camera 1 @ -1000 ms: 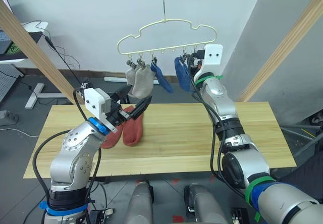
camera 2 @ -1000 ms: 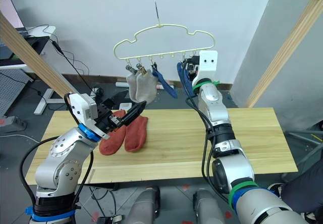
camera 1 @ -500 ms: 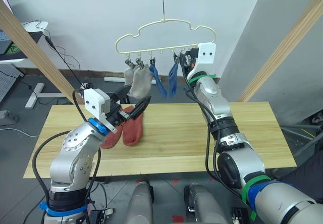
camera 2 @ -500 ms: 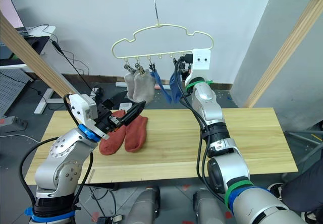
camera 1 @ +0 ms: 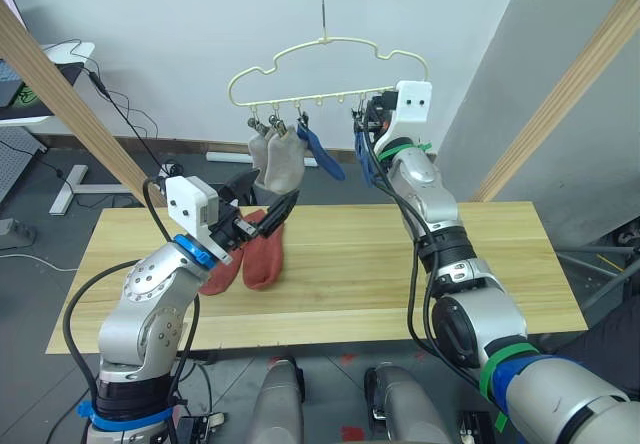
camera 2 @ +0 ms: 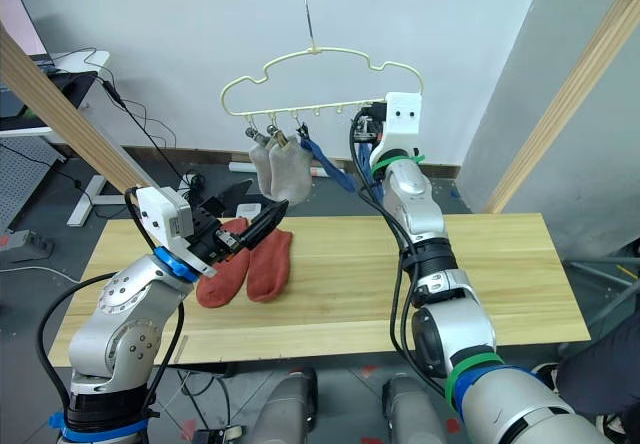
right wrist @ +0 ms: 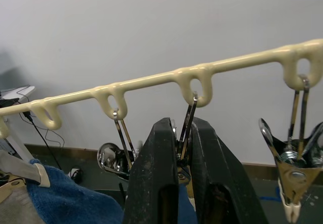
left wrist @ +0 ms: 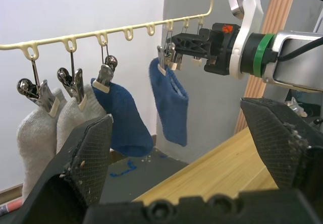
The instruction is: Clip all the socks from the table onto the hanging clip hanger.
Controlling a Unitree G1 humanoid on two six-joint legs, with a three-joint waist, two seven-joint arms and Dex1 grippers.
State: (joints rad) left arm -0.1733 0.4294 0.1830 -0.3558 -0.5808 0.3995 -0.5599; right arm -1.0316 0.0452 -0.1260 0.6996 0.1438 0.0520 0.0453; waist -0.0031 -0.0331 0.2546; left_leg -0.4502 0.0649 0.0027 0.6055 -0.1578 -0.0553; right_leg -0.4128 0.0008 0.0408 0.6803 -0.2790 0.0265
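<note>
Your right gripper (right wrist: 176, 168) is raised at the clip hanger (camera 1: 330, 69), fingers pinched on a metal clip (left wrist: 165, 57) holding the second blue sock (left wrist: 171, 100). Two grey socks (camera 1: 275, 159) and one blue sock (camera 1: 322, 152) hang beside it. Your left gripper (camera 1: 268, 216) hovers spread wide, empty, above the two rust-red socks (camera 2: 250, 264) on the surface (camera 1: 400, 264).

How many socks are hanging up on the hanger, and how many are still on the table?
4 hang from the clip hanger: two grey socks and two blue socks, one at the right gripper. 2 red socks lie on the table, partly hidden.
</note>
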